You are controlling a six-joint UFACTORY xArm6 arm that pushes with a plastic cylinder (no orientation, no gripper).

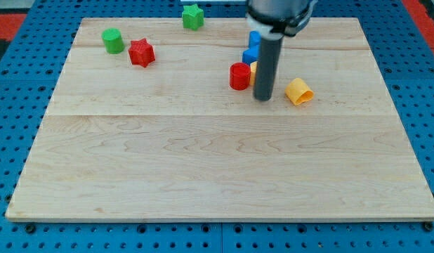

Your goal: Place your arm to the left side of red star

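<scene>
1. Wooden table (203, 161) carries everything; no hand exists on this rod, so none can be open or closed.
2. My tip (262, 98) sits just at 3 o'clock of the red cylinder (239, 76), with blue blocks (253, 48) behind it.
3. Red star (141, 53) lies well off at 10 o'clock, the green cylinder (113, 41) just at its 9 o'clock.
4. Risk: a straight sweep would shove the red cylinder, or clip the star and green cylinder on arrival.

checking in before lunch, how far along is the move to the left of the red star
Nothing looks done yet. My tip sits right of the board's middle, between the red cylinder and the yellow block, with blue blocks just behind. The red star is far off toward the view's left, beside the green cylinder. Left: travel across and stop in the gap on the star's left.
</scene>
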